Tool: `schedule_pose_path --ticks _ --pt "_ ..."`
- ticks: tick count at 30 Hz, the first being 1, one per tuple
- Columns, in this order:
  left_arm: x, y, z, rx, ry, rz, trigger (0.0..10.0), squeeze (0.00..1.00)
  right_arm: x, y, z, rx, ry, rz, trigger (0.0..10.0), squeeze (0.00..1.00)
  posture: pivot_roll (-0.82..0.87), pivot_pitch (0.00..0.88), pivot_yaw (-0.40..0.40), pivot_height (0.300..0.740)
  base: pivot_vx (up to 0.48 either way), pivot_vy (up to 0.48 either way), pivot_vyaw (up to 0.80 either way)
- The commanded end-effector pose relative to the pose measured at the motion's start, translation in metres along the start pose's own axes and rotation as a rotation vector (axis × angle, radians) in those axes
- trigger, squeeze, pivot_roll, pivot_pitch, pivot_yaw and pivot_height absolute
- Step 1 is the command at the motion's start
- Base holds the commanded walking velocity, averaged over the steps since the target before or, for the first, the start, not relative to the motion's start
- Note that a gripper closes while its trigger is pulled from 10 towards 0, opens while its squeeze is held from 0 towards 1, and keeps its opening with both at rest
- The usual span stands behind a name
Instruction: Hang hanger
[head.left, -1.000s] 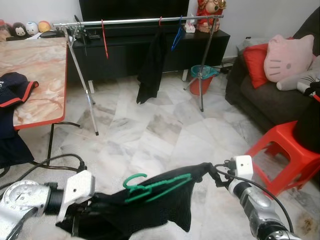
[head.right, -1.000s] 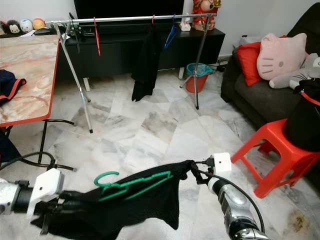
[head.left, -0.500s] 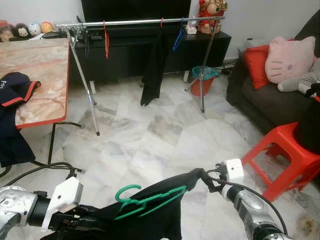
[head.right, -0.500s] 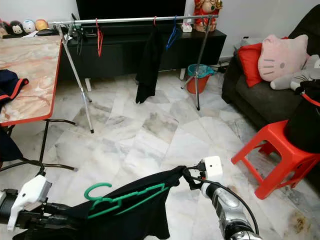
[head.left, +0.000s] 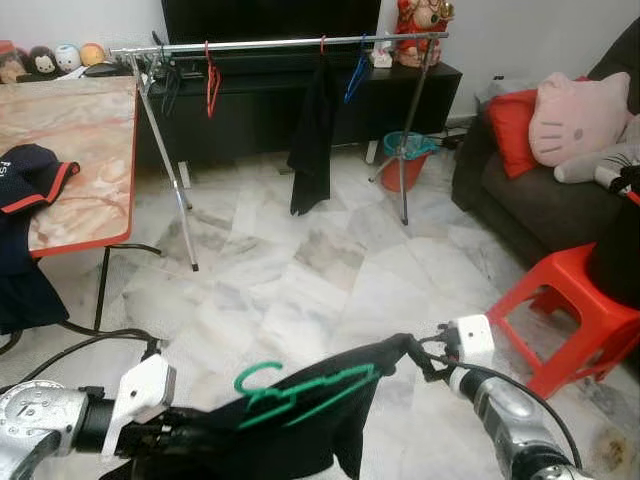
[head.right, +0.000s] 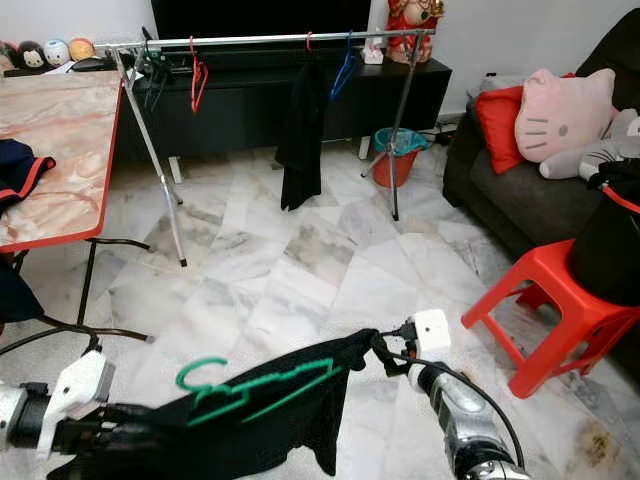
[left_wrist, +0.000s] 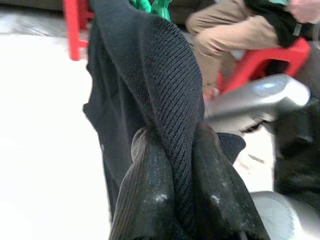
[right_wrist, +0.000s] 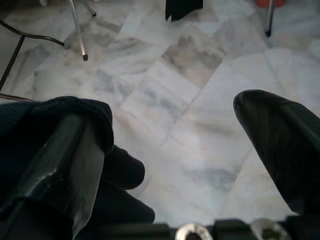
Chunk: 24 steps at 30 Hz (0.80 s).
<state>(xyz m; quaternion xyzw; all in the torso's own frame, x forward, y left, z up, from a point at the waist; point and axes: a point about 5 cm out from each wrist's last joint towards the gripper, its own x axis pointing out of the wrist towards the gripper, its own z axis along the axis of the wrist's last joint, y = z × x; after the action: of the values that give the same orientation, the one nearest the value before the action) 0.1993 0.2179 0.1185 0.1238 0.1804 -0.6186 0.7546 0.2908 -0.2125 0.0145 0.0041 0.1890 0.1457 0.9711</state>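
Fingers of the left gripper (left_wrist: 172, 200) are clamped together on a fold of the black garment (head.left: 290, 440), which bulges up between them in the left wrist view. The right gripper (right_wrist: 195, 145) stands with its fingers apart: one finger (right_wrist: 60, 165) lies under the cloth's far corner, the other (right_wrist: 280, 140) hangs free over the floor (head.left: 300, 280), so that end seems propped, not pinched.

Between the two grippers the garment is stretched low in front of the robot, with the green hanger (head.left: 300, 390) lying on it. Its long axis runs roughly across the robot's front, rising slightly from left to right. The hook (head.left: 258, 378) sits toward the left end and curls up and away from the robot, toward the rail.

The clothes rack (head.left: 280, 44) stands well apart across the floor, before the dark cabinet (head.left: 300, 100), with a black garment (head.left: 312, 140) and red (head.left: 211, 85) and blue (head.left: 355, 78) hangers already on its rail. The step in hand looks like carrying the load over. To do it well, the robot should keep both ends level and taut so the hanger cannot slide off, ideally close the right fingers on the cloth, steer clear of the table (head.left: 70, 160) on the left and the red stool (head.left: 570, 300) on the right, and aim the hook at the open stretch of rail between the red hanger and the hung garment.
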Motion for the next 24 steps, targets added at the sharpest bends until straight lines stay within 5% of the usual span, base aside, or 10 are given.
schedule_pose_path --ticks 1,6,13,14,15,20,24 --pt "-0.006 0.006 0.005 0.029 0.000 0.044 10.0 0.00 0.000 -0.010 0.014 -0.044 -0.021 -0.005 10.0 1.00 0.08 0.000 -0.080 0.740 0.000 0.000 0.00" --pt "0.000 0.009 0.010 0.031 -0.039 0.068 10.0 0.00 0.004 0.000 0.010 -0.123 0.076 0.108 10.0 1.00 0.08 0.000 -0.080 0.740 0.000 0.000 0.00" --pt "0.007 0.023 0.015 0.069 -0.071 0.192 10.0 0.00 -0.002 0.019 0.006 -0.249 0.157 0.436 10.0 1.00 0.08 0.000 -0.077 0.740 0.000 0.000 0.00" --pt "0.009 0.024 0.016 0.078 -0.083 0.206 10.0 0.00 -0.003 0.020 0.006 -0.267 0.159 0.472 10.0 0.24 0.08 0.000 -0.076 0.740 0.000 0.000 0.00" --pt "0.010 0.026 0.018 0.084 -0.094 0.223 10.0 0.00 -0.004 0.020 0.007 -0.274 0.166 0.498 10.0 0.00 0.08 0.000 -0.076 0.740 0.000 0.000 0.00" --pt "0.015 0.030 0.020 0.059 -0.140 0.281 10.0 0.00 -0.005 0.011 0.022 -0.312 0.155 0.490 10.0 0.00 0.08 0.000 -0.072 0.740 0.000 0.000 0.00" --pt "0.019 0.043 0.014 -0.009 -0.123 0.408 10.0 0.00 -0.011 0.015 0.036 -0.330 0.109 0.597 10.0 0.00 0.08 0.000 -0.071 0.740 0.000 0.000 0.00"
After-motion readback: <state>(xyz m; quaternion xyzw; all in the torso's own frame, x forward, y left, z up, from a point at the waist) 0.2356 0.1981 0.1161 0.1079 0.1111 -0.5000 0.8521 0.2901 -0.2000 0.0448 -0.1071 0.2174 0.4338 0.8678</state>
